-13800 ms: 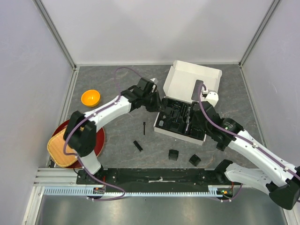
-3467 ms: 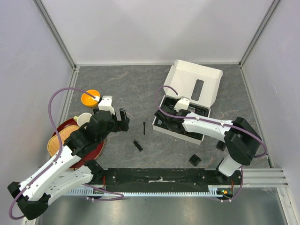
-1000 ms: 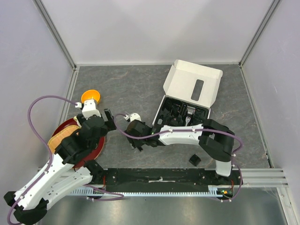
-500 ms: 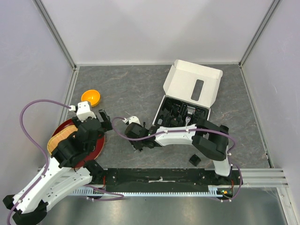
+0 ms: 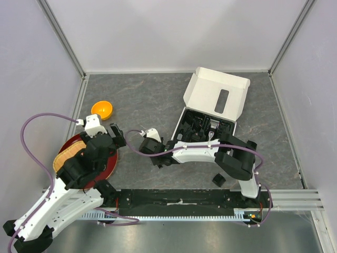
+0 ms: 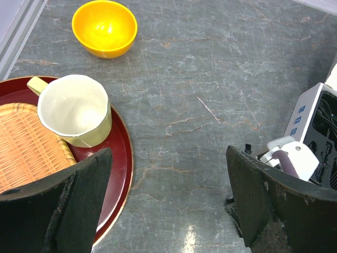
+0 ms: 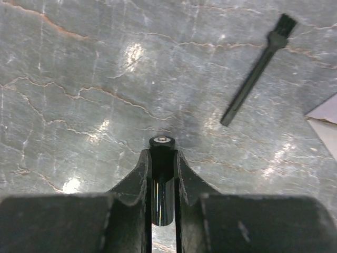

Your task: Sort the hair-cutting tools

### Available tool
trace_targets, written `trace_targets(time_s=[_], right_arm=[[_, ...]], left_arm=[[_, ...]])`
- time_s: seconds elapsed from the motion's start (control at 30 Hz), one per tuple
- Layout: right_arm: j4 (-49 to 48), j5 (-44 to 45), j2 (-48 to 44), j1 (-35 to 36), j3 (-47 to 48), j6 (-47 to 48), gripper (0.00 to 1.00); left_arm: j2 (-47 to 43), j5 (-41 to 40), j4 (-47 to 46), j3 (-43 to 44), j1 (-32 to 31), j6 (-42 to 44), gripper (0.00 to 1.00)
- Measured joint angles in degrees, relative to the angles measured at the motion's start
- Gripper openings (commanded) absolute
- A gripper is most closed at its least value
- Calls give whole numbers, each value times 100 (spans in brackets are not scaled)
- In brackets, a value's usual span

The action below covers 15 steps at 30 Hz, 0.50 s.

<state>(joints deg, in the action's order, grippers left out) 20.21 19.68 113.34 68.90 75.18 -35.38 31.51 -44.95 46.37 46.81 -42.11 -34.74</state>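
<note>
Right fingers (image 7: 185, 176): closed onto the tiny bottle (image 7: 161, 200), pinching its sides.
Bottle axis: in line with the fingers, cap pointing away, low over the worktop (image 7: 79, 79).
Brush (image 7: 256, 71): beyond, rightward, apart.
Left fingers (image 6: 84, 195): spread wide, empty, farther off.

Plain white walls (image 5: 174, 31) enclose a grey marbled tabletop (image 5: 147, 95); aluminium posts (image 5: 60, 37) stand at the back corners, light glinting off the stone.
</note>
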Motion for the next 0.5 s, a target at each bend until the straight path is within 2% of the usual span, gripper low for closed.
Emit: trace_targets(time_s=[0.17, 0.5], right_arm=[[210, 369, -313, -4, 0, 28, 7], [404, 1200, -1641, -334, -81, 35, 8]], left_arm=[[0, 2, -11, 0, 0, 0, 95], [15, 96, -120, 0, 0, 4, 96]])
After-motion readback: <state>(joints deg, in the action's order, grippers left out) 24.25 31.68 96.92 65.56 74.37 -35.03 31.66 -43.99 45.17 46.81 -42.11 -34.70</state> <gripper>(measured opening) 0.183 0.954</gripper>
